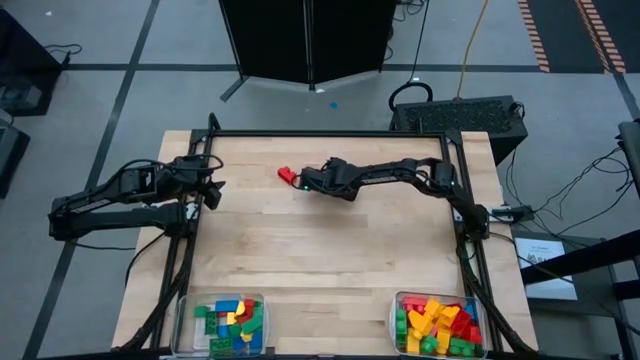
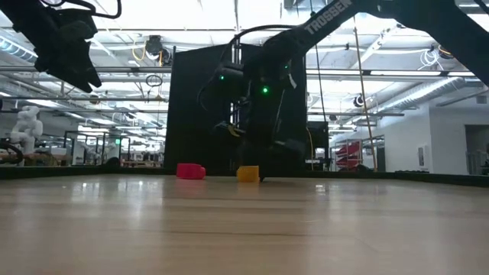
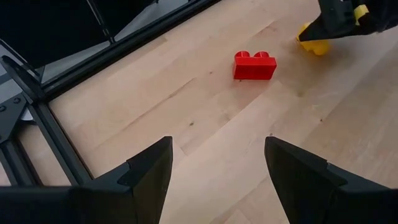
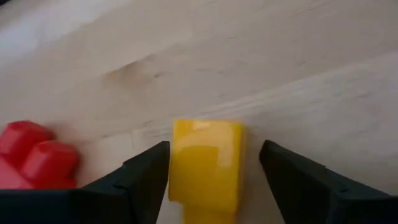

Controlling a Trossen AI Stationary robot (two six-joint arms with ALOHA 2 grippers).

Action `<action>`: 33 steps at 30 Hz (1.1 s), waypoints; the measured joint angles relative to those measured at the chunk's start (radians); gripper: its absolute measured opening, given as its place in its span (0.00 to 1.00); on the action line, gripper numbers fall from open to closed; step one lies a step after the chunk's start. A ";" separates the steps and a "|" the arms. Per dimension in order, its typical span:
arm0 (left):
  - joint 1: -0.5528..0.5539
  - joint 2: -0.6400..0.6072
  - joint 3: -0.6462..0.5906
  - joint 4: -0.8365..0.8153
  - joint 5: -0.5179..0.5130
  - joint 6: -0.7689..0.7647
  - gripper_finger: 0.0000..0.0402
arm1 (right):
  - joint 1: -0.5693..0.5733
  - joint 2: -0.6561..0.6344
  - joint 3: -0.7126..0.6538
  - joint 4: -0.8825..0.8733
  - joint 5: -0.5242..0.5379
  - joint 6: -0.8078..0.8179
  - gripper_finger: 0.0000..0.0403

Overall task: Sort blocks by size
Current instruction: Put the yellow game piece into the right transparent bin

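Reaching across the table (image 1: 330,250) toward its far edge, the right gripper (image 4: 211,186) straddles a yellow block (image 4: 206,160), fingers spread on either side and not yet clamped. A red block (image 4: 34,158) lies just beside it; the left gripper (image 3: 217,171), released, waits well apart at the left edge.

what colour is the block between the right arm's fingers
Yellow block; it shows best in the right wrist view, between the open right gripper fingers.
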 joint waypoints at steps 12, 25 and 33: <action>0.000 0.000 0.000 0.000 0.000 -0.001 0.64 | 0.012 0.002 0.001 -0.032 -0.024 -0.098 0.28; 0.000 0.000 0.000 0.000 0.000 0.000 0.64 | 0.278 -0.261 -0.002 -0.203 -0.114 -0.307 0.28; 0.000 0.000 0.000 0.002 0.000 0.000 0.64 | 0.657 -0.494 0.000 -0.641 -0.131 0.145 0.28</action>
